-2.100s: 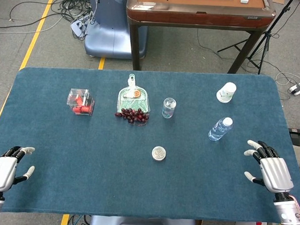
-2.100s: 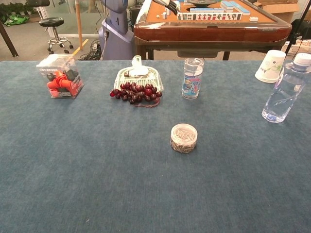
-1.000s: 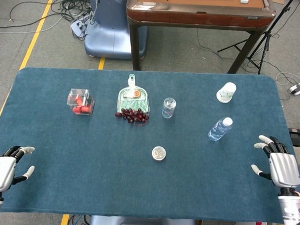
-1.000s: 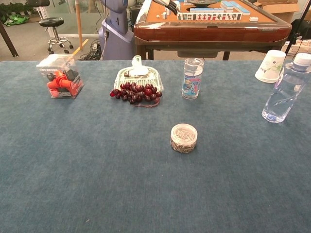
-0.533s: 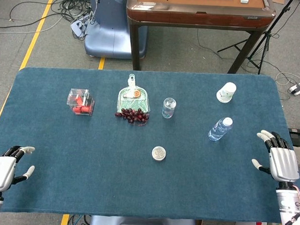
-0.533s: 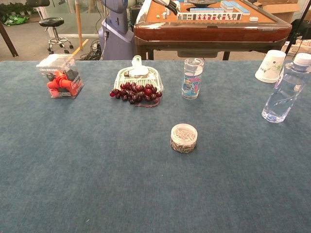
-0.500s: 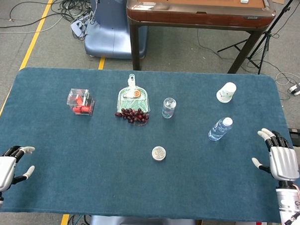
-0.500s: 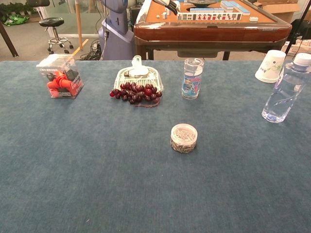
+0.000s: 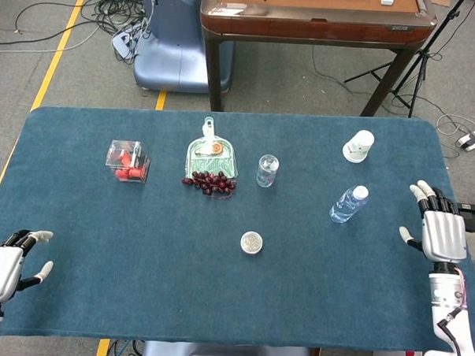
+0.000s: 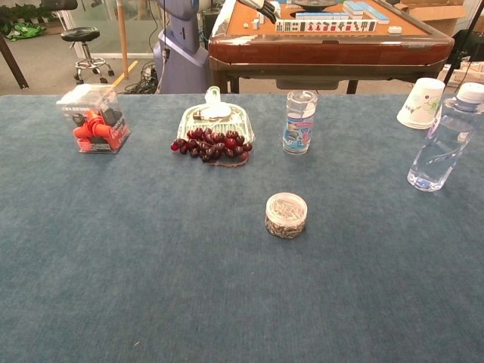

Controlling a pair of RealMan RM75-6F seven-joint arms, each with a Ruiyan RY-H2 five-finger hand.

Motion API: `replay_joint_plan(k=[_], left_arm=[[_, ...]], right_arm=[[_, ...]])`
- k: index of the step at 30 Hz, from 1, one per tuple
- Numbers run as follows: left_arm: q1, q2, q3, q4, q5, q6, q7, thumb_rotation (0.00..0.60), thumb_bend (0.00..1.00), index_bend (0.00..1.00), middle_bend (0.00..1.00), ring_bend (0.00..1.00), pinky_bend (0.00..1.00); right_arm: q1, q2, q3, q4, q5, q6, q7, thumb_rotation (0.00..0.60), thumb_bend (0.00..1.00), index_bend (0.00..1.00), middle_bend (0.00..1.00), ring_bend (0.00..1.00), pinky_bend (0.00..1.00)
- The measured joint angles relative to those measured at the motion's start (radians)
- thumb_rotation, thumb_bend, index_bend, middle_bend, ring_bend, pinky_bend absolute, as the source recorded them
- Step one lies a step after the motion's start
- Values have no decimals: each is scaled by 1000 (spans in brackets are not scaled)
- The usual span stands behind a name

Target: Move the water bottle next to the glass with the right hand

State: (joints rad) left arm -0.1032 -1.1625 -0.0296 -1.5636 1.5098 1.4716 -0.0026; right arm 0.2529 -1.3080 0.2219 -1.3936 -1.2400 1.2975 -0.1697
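The clear water bottle (image 9: pixel 348 205) with a white cap stands upright on the right side of the blue table (image 9: pixel 140 245); the chest view shows the water bottle (image 10: pixel 443 140) at its right edge. The glass (image 9: pixel 267 171) stands near the table's middle back, well left of the bottle, and appears as the glass (image 10: pixel 299 123) in the chest view. My right hand (image 9: pixel 435 229) hovers at the right table edge, to the right of the bottle and apart from it, fingers spread and empty. My left hand (image 9: pixel 3 268) hovers open at the front left corner. Neither hand shows in the chest view.
A white paper cup (image 9: pixel 359 146) stands behind the bottle. A small round jar (image 9: pixel 251 242) sits at centre front. Dark grapes (image 9: pixel 209 181) lie in front of a green dustpan (image 9: pixel 211 155). A clear box with red pieces (image 9: pixel 128 161) stands at the left.
My right hand has moved away from me along the right table edge and slightly outward, drawing level with the bottle. The bottle, glass and left hand have not moved.
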Motion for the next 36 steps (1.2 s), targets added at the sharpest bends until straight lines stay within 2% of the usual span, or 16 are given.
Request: replay_joint_plan(k=[3, 11, 22, 36], left_arm=[[0, 1, 0, -2, 2, 1, -1, 600, 310, 311, 383, 263, 441], [1, 4, 1, -5, 1, 0, -4, 600, 310, 311, 383, 263, 441], [1, 9, -2, -8, -3, 1, -11, 600, 310, 312, 383, 263, 441], [2, 12, -2, -11, -3, 2, -12, 600, 310, 312, 383, 263, 442]], right_arm=[[9, 1, 0, -10, 51, -41, -47, 600, 724, 158, 115, 86, 216], [63, -6, -1, -28, 188, -174, -165, 600, 995, 158, 94, 67, 173], [130, -39, -17, -29, 275, -283, -210, 600, 1000, 158, 94, 67, 173], [175, -64, -49, -25, 326, -317, -261, 600, 1000, 158, 94, 67, 173]])
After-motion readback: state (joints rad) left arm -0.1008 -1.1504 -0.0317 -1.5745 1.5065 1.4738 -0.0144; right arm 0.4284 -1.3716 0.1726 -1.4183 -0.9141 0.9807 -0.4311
